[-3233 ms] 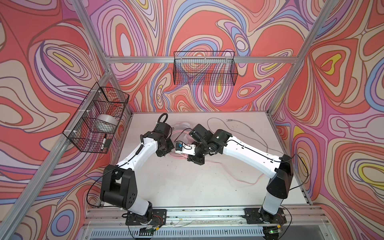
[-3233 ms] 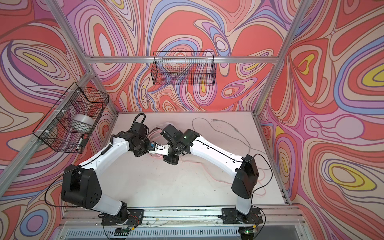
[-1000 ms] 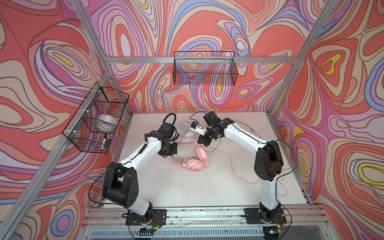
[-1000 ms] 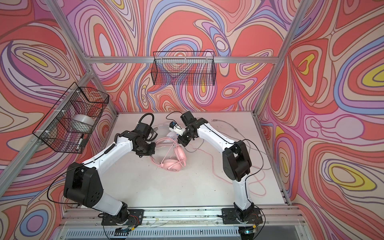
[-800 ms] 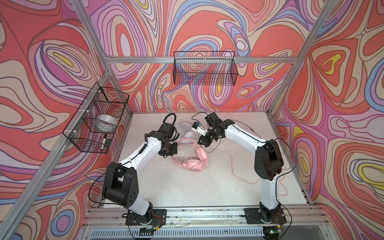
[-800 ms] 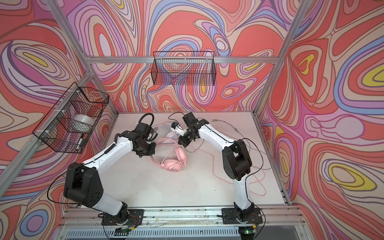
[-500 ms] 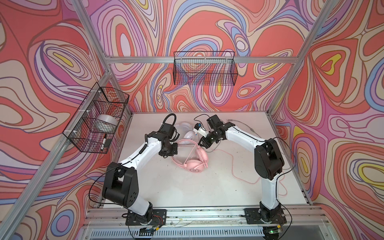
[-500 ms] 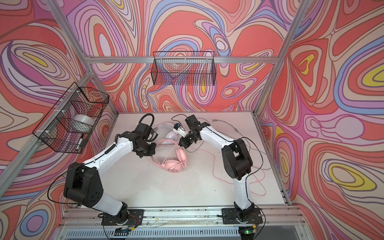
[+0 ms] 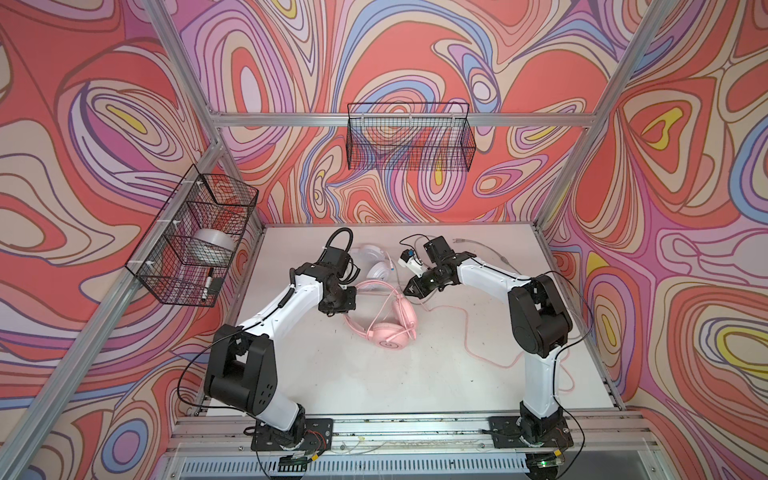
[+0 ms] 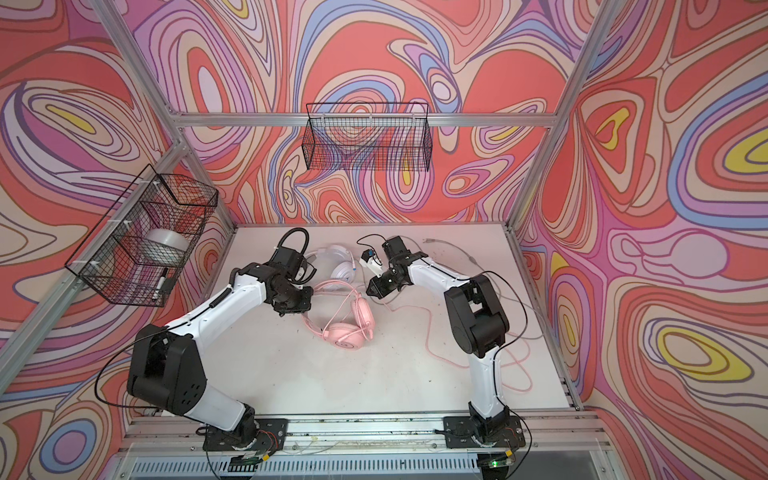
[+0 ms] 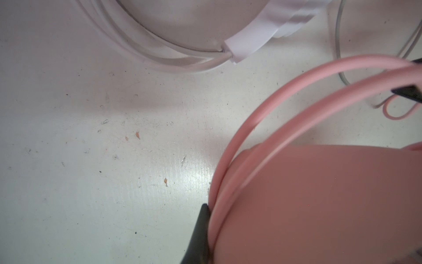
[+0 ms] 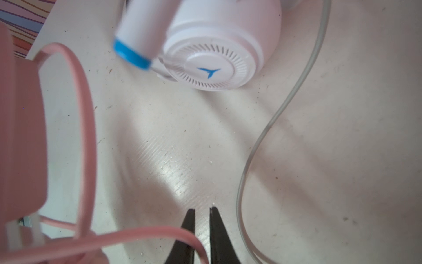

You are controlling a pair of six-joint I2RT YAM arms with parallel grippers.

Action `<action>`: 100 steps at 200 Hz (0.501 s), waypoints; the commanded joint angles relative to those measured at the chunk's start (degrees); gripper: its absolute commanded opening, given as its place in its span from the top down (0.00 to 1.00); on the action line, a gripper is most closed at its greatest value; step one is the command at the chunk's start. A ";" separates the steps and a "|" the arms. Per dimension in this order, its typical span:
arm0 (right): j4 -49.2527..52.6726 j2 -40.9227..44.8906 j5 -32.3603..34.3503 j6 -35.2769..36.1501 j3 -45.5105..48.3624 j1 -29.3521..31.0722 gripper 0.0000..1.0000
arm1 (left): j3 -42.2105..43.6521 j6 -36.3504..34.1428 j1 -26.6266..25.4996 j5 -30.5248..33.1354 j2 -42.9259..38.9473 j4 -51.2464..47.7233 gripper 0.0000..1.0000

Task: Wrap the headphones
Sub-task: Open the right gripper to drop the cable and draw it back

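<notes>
Headphones: two wired headsets on the table (image 9: 374, 395), pink about mid-table, white far of centre, between the arms. Left to right: left gripper (image 9: 340, 306) is clamped on the pink headset (image 9: 390, 337) at the band's crown. Wrist view shows one black finger (image 11: 198, 235) hard against the thin pink rods, the other hidden behind the band pad. Pink headset lies on its side, crown pointing left at that gripper, cups at the right, near end, so long axis runs left-right, slanting near; nearer cup has its outer face up. White headset (image 9: 378, 272) sits just beyond it on the far side, neither gripper on it, one cup's outer face with a blue logo showing in the right wrist view. Right gripper (image 9: 410, 290) hangs low just right of the pink band, jaws a slit apart; pink cable (image 12: 137, 232) drapes across one finger and drops toward the gap, looks loose, not pinched. From there it snakes right and near in slack loops; grey cable (image 12: 238, 205) wanders off far-right. Handling guess: headsets light, rods springy, pads soft, cable joints the weak spot, so anchor on the band. Cables limp, thin, probably slick, will spring off a loose turn; pinch the pink one close to the cup and keep tension while winding round the band.
</notes>
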State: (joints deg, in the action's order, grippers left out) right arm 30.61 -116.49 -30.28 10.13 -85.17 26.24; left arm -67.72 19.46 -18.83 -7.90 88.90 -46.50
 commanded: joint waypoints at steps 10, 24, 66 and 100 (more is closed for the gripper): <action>-2.99 0.40 1.10 -1.64 3.57 -1.03 0.83 | -0.78 -0.15 -0.32 -5.00 -2.58 -1.50 1.00; -4.10 1.06 1.04 -2.10 5.57 -1.27 0.82 | -0.66 0.26 -0.28 -5.97 -3.01 -1.10 1.00; -6.73 2.60 0.38 -2.96 10.79 -1.19 0.81 | -1.26 1.25 -0.22 -7.11 -3.24 -0.70 1.00; -8.73 4.20 0.36 -4.12 14.81 -1.28 0.81 | -1.55 2.96 0.27 -8.95 -3.86 0.30 1.00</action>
State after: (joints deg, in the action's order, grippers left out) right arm 24.56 -115.18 -29.82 7.33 -72.49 25.19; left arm -67.72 20.18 -18.81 -12.27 87.68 -46.94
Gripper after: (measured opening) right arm 0.188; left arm 0.078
